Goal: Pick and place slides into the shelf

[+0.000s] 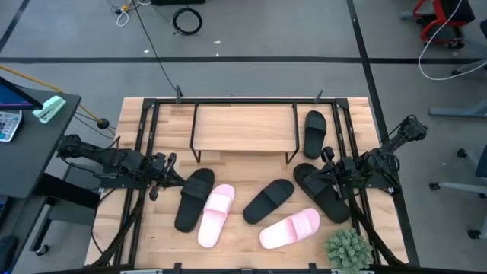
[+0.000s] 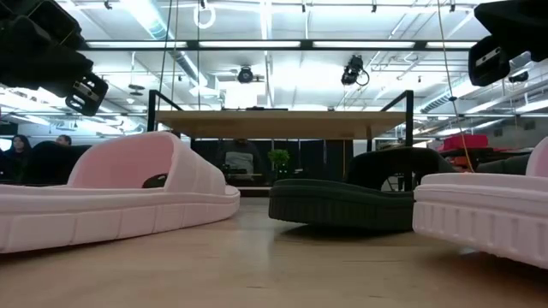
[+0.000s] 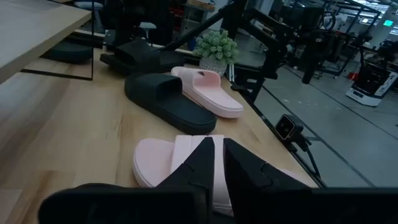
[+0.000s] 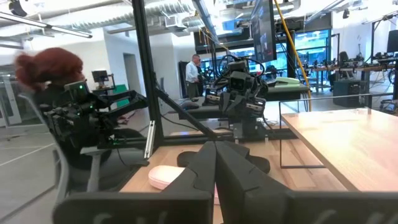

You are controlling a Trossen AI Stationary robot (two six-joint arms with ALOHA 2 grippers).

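My left hand (image 3: 214, 163) is closed — just ahead lies a pink slide (image 3: 166, 160). From above my right hand (image 1: 329, 172), also closed, hovers over black slides (image 1: 319, 190).

table: light wood plank table (image 1: 251, 236), black metal frame (image 1: 144, 122) around it
plant: small spiky green potted plant (image 1: 348, 249) at the front right corner
floor: coiled black cable (image 1: 187, 20)
people: a person (image 4: 195, 76) standing way back, red-haired person (image 4: 46, 68) seated closer
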